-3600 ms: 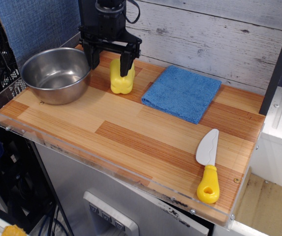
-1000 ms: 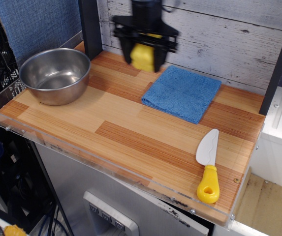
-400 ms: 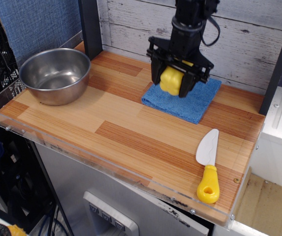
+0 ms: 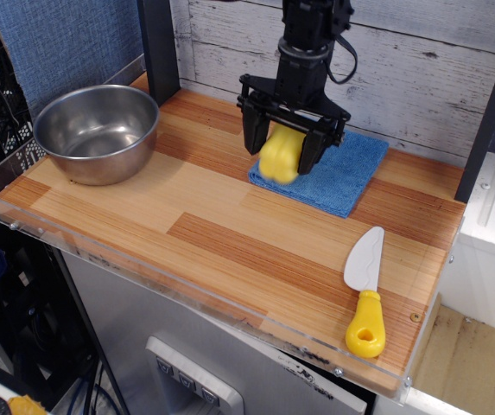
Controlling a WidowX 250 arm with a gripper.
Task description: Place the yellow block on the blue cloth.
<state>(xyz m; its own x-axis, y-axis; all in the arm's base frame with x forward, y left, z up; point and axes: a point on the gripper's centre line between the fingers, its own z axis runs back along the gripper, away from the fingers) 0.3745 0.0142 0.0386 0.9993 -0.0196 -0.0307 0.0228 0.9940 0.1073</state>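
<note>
Now yellow block [image 4: 280, 156] between hand [image 4: 282, 151] fingers, just released, over blue cloth [image 4: 333, 173] left edge.

A single fixed camera looks down from above the near edge of the wooden table [image 4: 230, 233], angled toward the far plank wall [image 4: 402, 52]. It stands at middling range, taking in the whole tabletop from the steel bowl [image 4: 98, 131] at the left to the toy knife [image 4: 364, 290] at the near right (plus equipment below the table). The arm enters from the top, cropped above its gripper [image 4: 282, 149]. No second view overlaps it.
</note>
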